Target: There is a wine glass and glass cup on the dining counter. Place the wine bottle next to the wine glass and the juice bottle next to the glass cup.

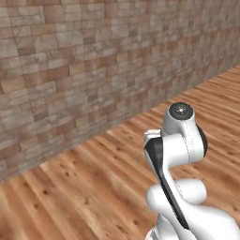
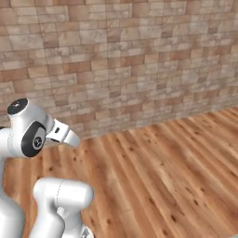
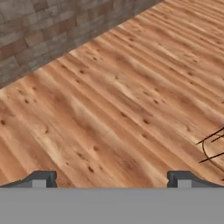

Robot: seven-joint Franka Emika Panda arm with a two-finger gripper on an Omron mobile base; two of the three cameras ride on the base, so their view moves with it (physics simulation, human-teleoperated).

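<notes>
Claw spread wide, holding nothing — hangs over bare plank floor near brick wall. No bottles, glasses or bench in sight, so their whereabouts unknown. Judged: nothing placed yet — both bottles left to fetch.

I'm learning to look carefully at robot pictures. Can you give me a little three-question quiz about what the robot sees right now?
1. True or false: the white robot arm with dark joints stands over a warm brown wooden plank floor.
2. What is the wall behind the floor made of? A) green tiles B) brown and grey bricks C) glass
3. In the hand view, are the two dark finger tips of the hand wide apart or pressed together, and is anything between them?

Key: 1 true. 2 B. 3 wide apart, with nothing between them, just floor beyond.
</notes>
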